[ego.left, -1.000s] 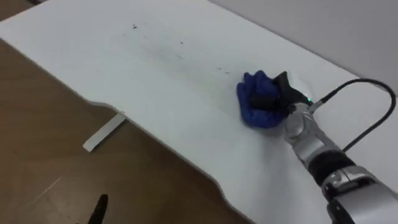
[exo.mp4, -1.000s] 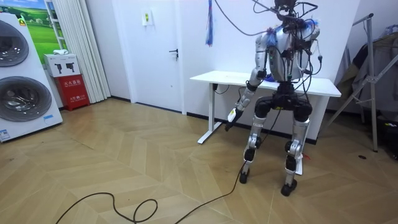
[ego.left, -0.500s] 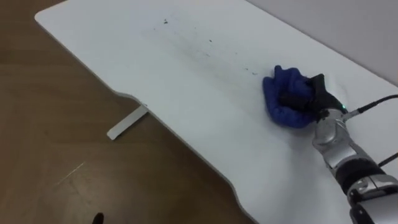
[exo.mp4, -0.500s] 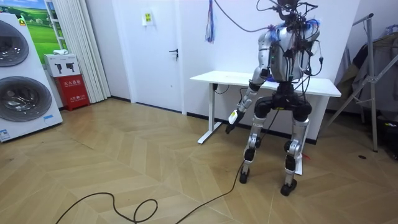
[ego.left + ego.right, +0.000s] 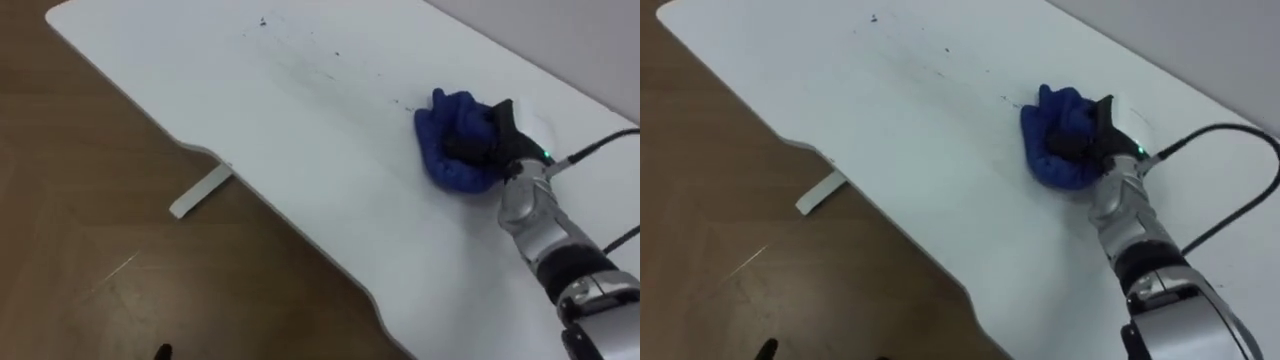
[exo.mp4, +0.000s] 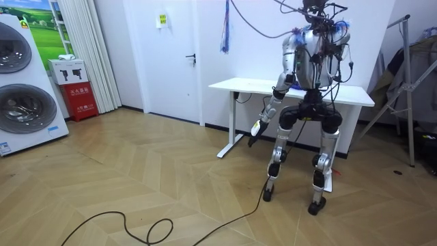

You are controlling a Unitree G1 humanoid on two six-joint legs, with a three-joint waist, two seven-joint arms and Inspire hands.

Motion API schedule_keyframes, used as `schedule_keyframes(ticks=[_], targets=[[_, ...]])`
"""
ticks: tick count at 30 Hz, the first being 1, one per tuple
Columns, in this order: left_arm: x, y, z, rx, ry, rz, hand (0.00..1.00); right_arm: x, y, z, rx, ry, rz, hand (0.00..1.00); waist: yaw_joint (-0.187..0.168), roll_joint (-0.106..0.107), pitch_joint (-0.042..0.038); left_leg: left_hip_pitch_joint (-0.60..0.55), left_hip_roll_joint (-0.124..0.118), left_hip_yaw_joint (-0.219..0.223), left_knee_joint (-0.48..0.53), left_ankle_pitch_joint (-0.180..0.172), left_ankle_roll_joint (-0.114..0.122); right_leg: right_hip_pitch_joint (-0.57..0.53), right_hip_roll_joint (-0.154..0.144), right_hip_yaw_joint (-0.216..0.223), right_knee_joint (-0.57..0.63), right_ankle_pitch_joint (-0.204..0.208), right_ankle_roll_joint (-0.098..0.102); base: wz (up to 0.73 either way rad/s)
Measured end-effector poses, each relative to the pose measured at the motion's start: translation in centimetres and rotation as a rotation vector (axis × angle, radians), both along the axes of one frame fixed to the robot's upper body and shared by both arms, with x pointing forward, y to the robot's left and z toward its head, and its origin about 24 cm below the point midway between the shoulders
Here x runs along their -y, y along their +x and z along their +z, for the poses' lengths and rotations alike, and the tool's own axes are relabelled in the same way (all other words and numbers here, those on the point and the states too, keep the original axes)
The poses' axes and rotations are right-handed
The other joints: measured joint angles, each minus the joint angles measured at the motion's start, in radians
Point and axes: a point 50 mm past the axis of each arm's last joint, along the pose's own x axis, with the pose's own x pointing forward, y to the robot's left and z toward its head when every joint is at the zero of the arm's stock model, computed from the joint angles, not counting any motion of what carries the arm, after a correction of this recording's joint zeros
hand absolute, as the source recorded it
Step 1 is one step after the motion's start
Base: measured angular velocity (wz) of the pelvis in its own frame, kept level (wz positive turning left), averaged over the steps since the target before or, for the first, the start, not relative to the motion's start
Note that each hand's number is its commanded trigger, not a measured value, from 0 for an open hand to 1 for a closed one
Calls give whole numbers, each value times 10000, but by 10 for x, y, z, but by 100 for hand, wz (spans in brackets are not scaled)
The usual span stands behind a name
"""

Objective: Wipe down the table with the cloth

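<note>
A crumpled blue cloth [image 5: 452, 152] lies on the white table [image 5: 300, 130], towards its right part. My right hand [image 5: 492, 143] rests on the cloth's right side with its dark fingers curled into the folds, pressing it on the tabletop. Dark specks [image 5: 265, 20] and a faint grey streak [image 5: 325, 70] mark the table to the cloth's far left. In the room view I stand at the table's long side, and my left hand [image 6: 254, 134] hangs low beside my thigh, away from the table.
The table's wavy front edge [image 5: 290, 215] runs diagonally, with wooden floor and a white table foot [image 5: 200, 192] beyond it. In the room view, washing machines [image 6: 20, 102] and a red box [image 6: 80, 99] stand at the left and a metal rack [image 6: 410, 89] at the right.
The eye view has shifted, so the camera moved. My right hand with the blue cloth has stayed about where it was on the table. My stance is unchanged.
</note>
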Motion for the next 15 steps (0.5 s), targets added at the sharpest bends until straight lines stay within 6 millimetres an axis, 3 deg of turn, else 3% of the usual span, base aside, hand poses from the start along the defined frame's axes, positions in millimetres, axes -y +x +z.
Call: schedule_keyframes(ticks=[2,3,5,7,8,9,15], targets=[[-2,-1,1,73,35,90,0,2,-14,-12,-94,131,-6,100,-317,90,-21,241,-61,5,11,-61,47,265,-53,29,-18,-49,76,-2],[-3,-3,1,80,79,156,0,4,-25,-20,-229,168,-8,100,-479,121,-135,427,-108,94,-4,-115,96,394,-116,103,-9,-87,135,-23],[-3,-7,1,70,96,242,0,2,-37,-29,-447,114,119,100,-652,234,-225,806,-118,427,-33,-248,170,581,-172,463,-4,-110,187,-44],[-3,-10,1,28,160,294,0,-6,-47,-41,-739,363,204,62,-1079,425,-327,1445,-119,823,-203,-382,252,943,-236,862,14,-130,273,-47],[-3,-8,1,87,217,287,0,-9,-49,-42,-767,328,312,52,-1133,450,-340,1585,-116,931,-264,-400,263,1004,-243,978,18,-141,290,-50],[-2,-2,3,335,263,282,0,-12,-52,-43,-756,315,523,0,-1201,495,-381,1786,-101,1117,-370,-436,274,1047,-251,1175,31,-152,306,-44],[6,19,7,1690,-176,727,0,-24,-66,-49,-900,-259,1349,0,-1666,543,-374,2498,-67,1737,-725,-497,344,1273,-265,1837,67,-145,353,-33]])
